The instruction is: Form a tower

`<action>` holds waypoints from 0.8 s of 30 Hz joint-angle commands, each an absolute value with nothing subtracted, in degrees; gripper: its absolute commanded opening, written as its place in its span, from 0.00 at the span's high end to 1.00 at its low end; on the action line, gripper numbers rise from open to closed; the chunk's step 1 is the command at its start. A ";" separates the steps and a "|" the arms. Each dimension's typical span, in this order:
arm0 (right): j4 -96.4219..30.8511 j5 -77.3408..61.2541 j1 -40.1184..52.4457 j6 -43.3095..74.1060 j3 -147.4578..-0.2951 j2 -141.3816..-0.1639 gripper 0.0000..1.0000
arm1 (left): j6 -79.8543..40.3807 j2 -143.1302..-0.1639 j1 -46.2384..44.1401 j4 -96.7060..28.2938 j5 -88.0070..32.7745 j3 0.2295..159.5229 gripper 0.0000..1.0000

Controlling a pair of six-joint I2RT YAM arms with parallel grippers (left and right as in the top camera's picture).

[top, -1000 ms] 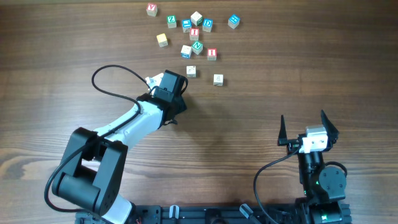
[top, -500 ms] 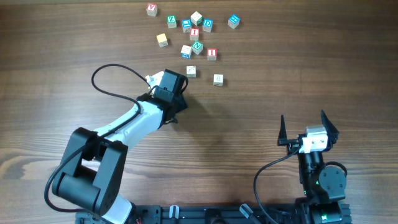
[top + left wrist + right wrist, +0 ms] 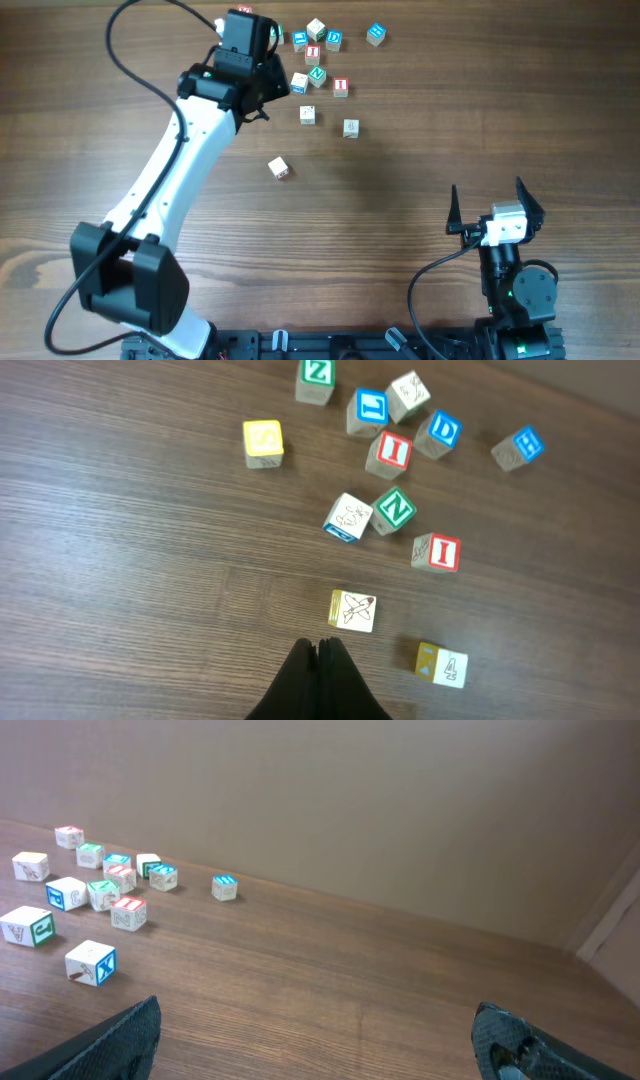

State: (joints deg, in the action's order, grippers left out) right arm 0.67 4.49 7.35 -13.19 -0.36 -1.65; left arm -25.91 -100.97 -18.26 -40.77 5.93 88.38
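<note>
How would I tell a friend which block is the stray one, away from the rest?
Start at the white arm stretching across the table. Just right of its middle lies one pale block. Unlike the lettered blocks bunched near the far edge, it sits alone on bare wood.

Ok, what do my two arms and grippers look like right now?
The left arm has a long white link between black joints, with a black cable looping off it. The left gripper has black fingers. The right gripper has pointed black fingers on a white body, plus a second cable.
</note>
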 commanded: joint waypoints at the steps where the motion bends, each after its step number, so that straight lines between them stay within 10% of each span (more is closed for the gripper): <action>1: 0.80 3.55 7.55 -13.54 -0.30 -1.41 0.00 | -20.64 -108.09 -20.56 -38.11 5.43 88.84 0.96; 5: 0.78 3.55 7.55 -13.52 -0.30 -1.41 0.00 | -16.47 -114.98 -22.52 -33.47 5.65 88.84 0.93; 14: 0.80 3.55 7.55 -13.52 -0.30 -1.41 0.00 | -15.59 -122.06 -24.38 -28.03 5.61 88.84 0.37; 24: 0.80 3.55 7.55 -13.52 -0.30 -1.41 0.00 | -15.57 -125.64 -24.86 -25.12 5.65 88.84 0.48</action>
State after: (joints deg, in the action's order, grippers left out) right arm 0.67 4.47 7.35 -13.19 -0.36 -1.65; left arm -15.94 -125.19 -24.64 -26.04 5.93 88.38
